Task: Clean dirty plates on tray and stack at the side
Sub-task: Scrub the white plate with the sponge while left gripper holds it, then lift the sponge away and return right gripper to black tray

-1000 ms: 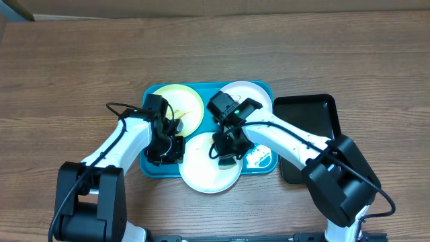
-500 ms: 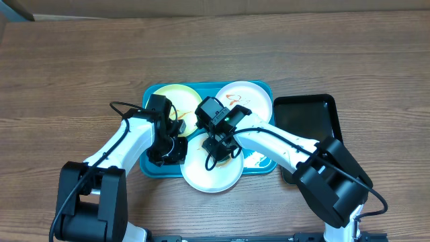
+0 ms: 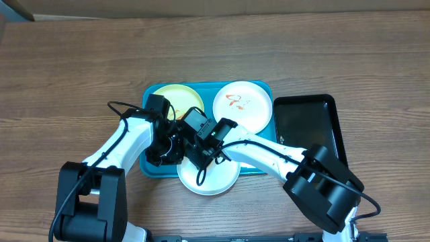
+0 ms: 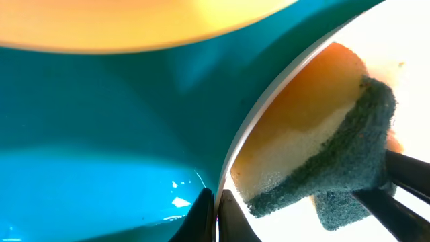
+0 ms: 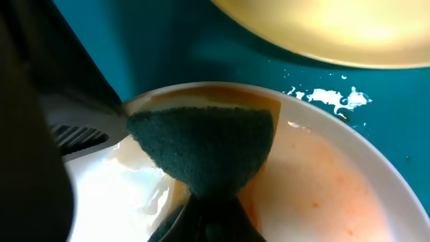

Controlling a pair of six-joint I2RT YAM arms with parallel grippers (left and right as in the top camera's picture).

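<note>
Front white plate [image 3: 211, 183]: we see it at the near edge of the tray [image 3: 208, 87], beneath both grippers, its near edge overhanging the tray's rim.
Left gripper [image 4: 213, 208]: fingertips drawn together, clamped on the rim of the front white plate.
Right gripper [image 5: 201, 218]: clamped on a sponge [image 5: 201, 144], just to the right of the left gripper.
Sponge: yellow with a dark green scrub face; it presses on the front white plate, right beside the left gripper's fingertips.
Smears: we see a thin orange film on the front white plate around the sponge.
Yellow-green plate [image 3: 176, 101]: on the tray, just beyond the left gripper.
Back white plate [image 3: 242, 106]: on the tray, beyond and right of the right gripper, with orange marks.
Black tray [image 3: 309, 128]: on the table [image 3: 336, 54], just beside the tray, well to the right of both grippers.
</note>
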